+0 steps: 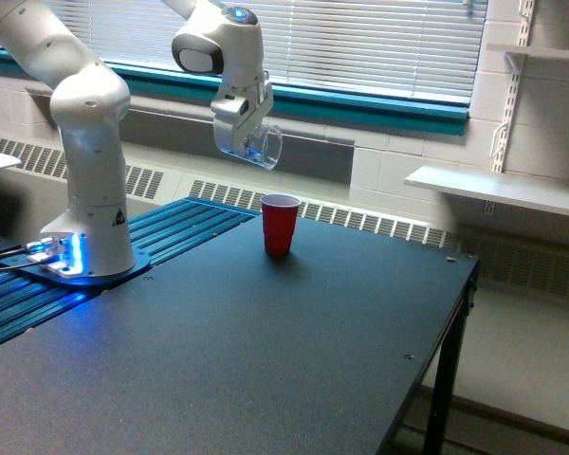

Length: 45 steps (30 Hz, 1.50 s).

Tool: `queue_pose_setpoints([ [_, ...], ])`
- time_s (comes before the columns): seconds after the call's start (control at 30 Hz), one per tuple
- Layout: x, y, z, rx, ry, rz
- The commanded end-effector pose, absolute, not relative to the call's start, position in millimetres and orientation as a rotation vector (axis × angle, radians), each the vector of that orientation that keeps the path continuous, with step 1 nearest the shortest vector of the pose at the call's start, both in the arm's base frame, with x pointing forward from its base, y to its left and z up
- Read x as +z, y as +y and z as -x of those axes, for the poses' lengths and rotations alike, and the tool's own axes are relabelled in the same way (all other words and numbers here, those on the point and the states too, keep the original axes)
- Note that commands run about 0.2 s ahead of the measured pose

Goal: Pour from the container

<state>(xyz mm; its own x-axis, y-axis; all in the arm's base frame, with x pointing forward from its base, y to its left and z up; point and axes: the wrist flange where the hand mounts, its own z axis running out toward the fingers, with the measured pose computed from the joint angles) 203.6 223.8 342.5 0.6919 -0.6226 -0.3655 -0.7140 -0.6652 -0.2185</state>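
While my fingers (246,144) pinch the clear cup (263,147), it hangs tilted in the air, mouth tipped toward the exterior view's right, up and to the left of the red cup (280,224). That red cup stands upright on the black counter (266,360), open and waiting. I reckon the tilt suits pouring, though I'm not yet overhead.

container (262,146) contents too small to tell, arm (47,47) top cropped

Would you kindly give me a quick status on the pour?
Gripper shut on clear cup, tilted, held above the table. Red cup upright below, slightly toward the exterior view's right. Nothing between them.
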Motion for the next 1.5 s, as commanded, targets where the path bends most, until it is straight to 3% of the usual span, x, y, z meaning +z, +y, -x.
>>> queue_pose_setpoints([
  [0.03,312,210,-204,0.441,1.094,2.578],
  [0.47,277,199,-215,0.495,1.180,2.587],
  [1.5,275,232,-227,0.518,1.185,2.551],
])
